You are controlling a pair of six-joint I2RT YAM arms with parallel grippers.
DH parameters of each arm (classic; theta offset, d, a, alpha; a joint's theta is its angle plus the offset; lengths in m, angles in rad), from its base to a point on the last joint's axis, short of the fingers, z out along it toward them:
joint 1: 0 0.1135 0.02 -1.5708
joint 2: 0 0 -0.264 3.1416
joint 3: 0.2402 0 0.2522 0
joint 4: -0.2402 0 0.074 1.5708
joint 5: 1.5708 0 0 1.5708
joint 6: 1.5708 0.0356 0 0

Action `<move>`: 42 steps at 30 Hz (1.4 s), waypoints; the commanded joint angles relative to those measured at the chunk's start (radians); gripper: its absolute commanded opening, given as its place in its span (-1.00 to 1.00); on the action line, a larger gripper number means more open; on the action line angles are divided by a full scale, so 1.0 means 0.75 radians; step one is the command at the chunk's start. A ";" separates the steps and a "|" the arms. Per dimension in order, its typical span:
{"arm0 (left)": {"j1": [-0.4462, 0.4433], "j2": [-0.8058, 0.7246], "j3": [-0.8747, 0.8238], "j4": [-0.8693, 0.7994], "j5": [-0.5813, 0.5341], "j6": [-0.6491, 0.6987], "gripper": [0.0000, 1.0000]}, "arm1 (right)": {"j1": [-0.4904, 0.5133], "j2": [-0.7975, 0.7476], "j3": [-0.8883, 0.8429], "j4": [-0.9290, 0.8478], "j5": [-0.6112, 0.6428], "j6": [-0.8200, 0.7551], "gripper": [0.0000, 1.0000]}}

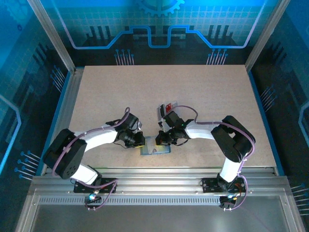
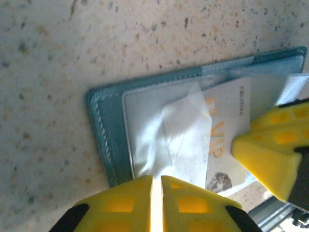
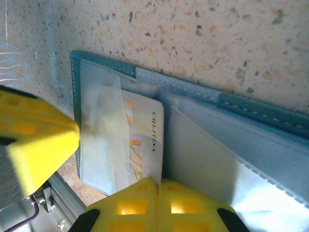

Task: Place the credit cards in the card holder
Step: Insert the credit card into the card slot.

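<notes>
The slate-blue card holder [image 1: 155, 149] lies open near the table's front edge between both grippers. Its teal stitched border [image 2: 104, 125] and clear inner pockets [image 3: 217, 159] show up close. A silver-grey credit card [image 3: 145, 130] with orange "VIP" lettering sits partly under the clear pocket [image 2: 227, 121]. My right gripper [image 3: 159, 182] is shut on that card's near edge. My left gripper [image 2: 157, 180] is at the crumpled clear pocket flap [image 2: 183, 125], with only a thin slit between its fingers. Red credit cards [image 1: 169, 107] lie just behind the right gripper [image 1: 163, 139].
The metal rail [image 1: 154, 171] at the table's front edge runs right below the card holder. Open speckled tabletop [image 1: 164, 87] spreads behind the arms. The two wrists nearly meet over the holder, and the right finger [image 2: 275, 150] appears in the left wrist view.
</notes>
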 commanded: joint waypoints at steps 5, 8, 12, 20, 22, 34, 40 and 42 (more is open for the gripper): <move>-0.003 -0.047 -0.070 -0.067 -0.084 -0.070 -0.92 | 0.030 0.045 0.002 -0.104 0.125 0.045 -1.00; -0.005 0.000 -0.092 -0.010 -0.058 -0.073 -1.00 | 0.038 0.040 0.002 -0.105 0.135 0.054 -1.00; -0.034 0.074 -0.084 0.031 -0.058 -0.075 -1.00 | 0.045 0.038 0.011 -0.105 0.143 0.061 -1.00; -0.100 0.142 -0.118 0.101 -0.083 -0.120 -1.00 | 0.076 0.041 0.062 -0.104 0.170 0.096 -1.00; -0.111 0.148 -0.129 0.120 -0.083 -0.134 -1.00 | 0.089 0.039 0.068 -0.101 0.181 0.105 -1.00; -0.118 0.151 -0.136 0.124 -0.107 -0.151 -1.00 | 0.153 0.052 0.094 -0.130 0.232 0.087 -1.00; -0.119 0.182 -0.131 0.123 -0.124 -0.147 -1.00 | 0.150 -0.011 0.169 -0.323 0.323 -0.007 -0.72; -0.118 0.189 -0.124 0.123 -0.129 -0.143 -1.00 | 0.149 -0.029 0.189 -0.381 0.351 -0.031 -0.59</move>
